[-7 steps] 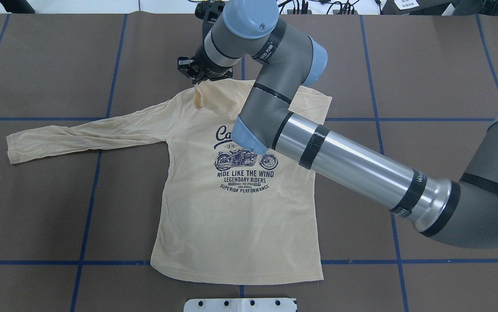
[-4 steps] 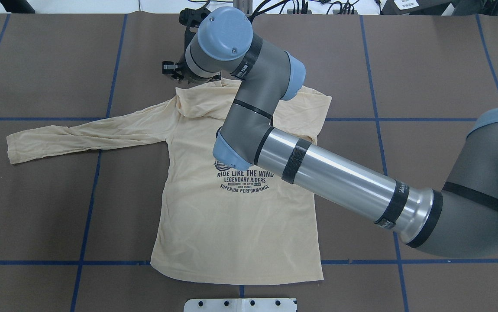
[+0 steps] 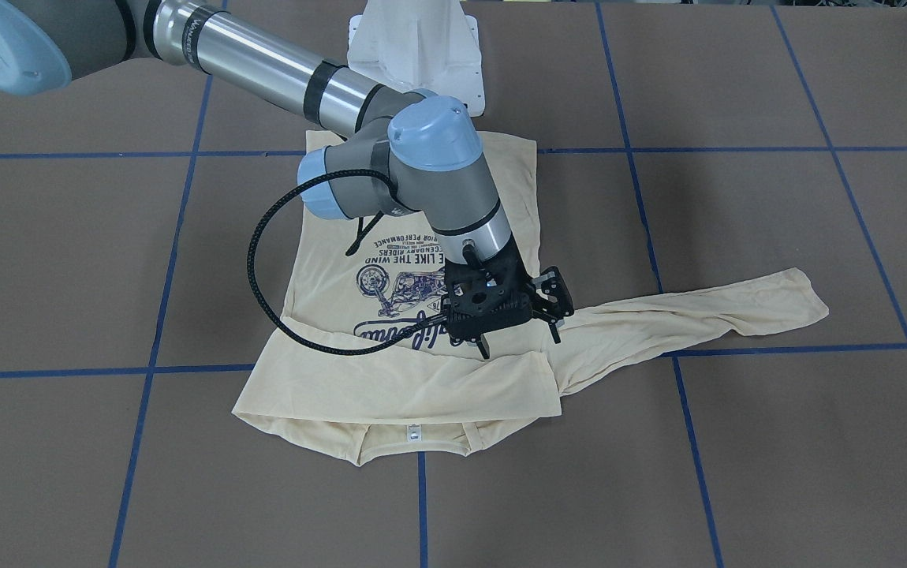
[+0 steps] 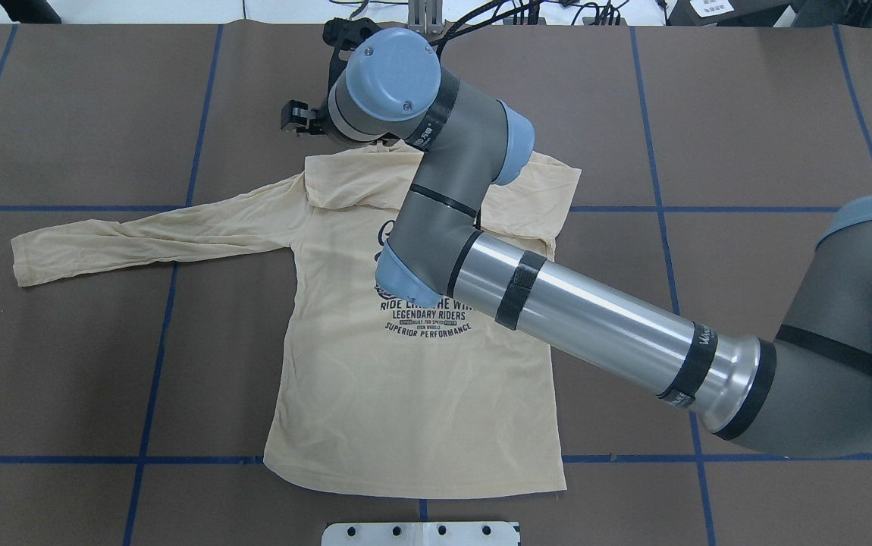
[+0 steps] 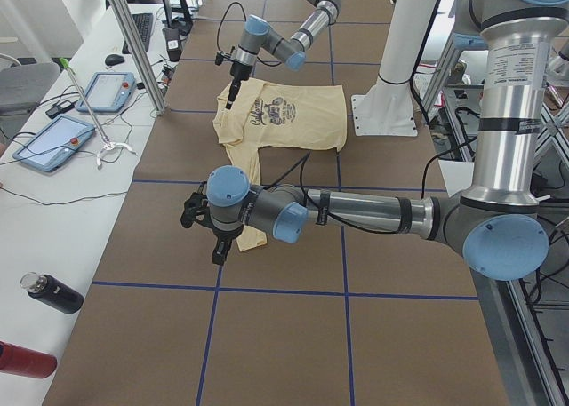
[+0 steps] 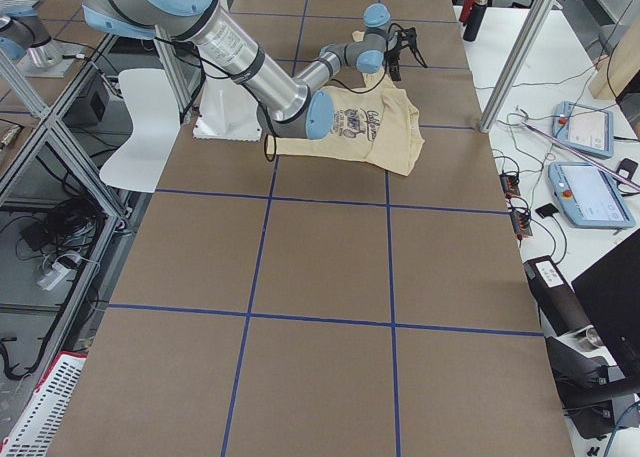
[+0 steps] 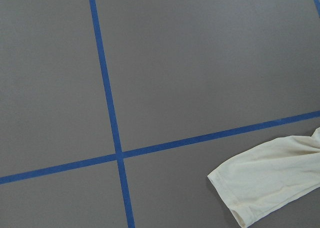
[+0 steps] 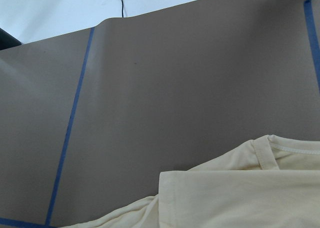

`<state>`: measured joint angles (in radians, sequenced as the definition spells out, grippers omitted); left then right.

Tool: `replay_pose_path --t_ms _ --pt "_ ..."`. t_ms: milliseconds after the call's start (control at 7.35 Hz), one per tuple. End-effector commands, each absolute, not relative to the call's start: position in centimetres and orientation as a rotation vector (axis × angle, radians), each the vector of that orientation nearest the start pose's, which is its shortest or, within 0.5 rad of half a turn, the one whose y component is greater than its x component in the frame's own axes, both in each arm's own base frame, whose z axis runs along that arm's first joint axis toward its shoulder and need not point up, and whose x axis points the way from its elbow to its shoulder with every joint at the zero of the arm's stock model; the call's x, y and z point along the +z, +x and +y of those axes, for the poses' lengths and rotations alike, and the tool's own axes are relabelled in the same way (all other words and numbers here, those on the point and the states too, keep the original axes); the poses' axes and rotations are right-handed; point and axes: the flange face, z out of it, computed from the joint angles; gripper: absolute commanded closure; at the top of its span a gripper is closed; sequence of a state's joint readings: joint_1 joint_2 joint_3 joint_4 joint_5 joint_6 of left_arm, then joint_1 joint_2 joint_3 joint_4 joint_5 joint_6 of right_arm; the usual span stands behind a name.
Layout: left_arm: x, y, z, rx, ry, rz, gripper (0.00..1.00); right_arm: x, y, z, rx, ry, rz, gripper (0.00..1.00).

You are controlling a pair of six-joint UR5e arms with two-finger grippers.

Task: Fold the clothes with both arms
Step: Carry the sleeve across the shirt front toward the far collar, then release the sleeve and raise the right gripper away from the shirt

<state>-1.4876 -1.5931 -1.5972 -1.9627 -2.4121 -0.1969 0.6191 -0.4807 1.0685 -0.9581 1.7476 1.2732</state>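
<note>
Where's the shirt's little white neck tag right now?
In the front-facing view, the neck tag sits at the shirt's near edge, just below the folded-over sleeve.

shirt (image 4: 406,402): pale cream-yellow, plain sleeves | print (image 3: 394,290): navy motorcycle with navy lettering | neck tag (image 3: 413,432): white | tabletop (image 4: 64,364): matte brown | tape lines (image 4: 157,341): blue, forming a grid | right arm (image 4: 595,318): grey and brushed silver, light-blue joint caps, black bands | right end effector (image 3: 518,335): black | cable (image 3: 264,300): black | pedestal (image 3: 414,47): white
</note>
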Motion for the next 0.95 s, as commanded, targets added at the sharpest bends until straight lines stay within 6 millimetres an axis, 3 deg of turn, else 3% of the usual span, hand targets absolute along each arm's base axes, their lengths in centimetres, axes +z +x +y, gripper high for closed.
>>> replay_pose_path --t_ms 0,272,408,544,816 --pt "57.1 2.0 -52.2 -0.021 0.306 0.931 0.01 12.9 -57.5 -56.7 0.144 0.296 -1.129 0.00" --pt "55.8 11.4 -51.5 -0.138 0.296 0.930 0.01 12.8 -53.5 -56.7 0.154 0.189 -0.983 0.00" --pt "56.4 14.8 -50.1 -0.195 0.288 0.924 0.01 13.8 -51.3 -55.4 0.126 0.148 -0.900 0.00" --pt "57.2 17.6 -48.7 -0.233 0.304 0.897 0.01 15.7 -48.2 -53.3 0.079 0.135 -0.828 0.00" --pt "59.8 21.0 -47.0 -0.275 0.298 0.815 0.01 20.2 -40.6 -50.1 -0.014 0.125 -0.737 0.00"
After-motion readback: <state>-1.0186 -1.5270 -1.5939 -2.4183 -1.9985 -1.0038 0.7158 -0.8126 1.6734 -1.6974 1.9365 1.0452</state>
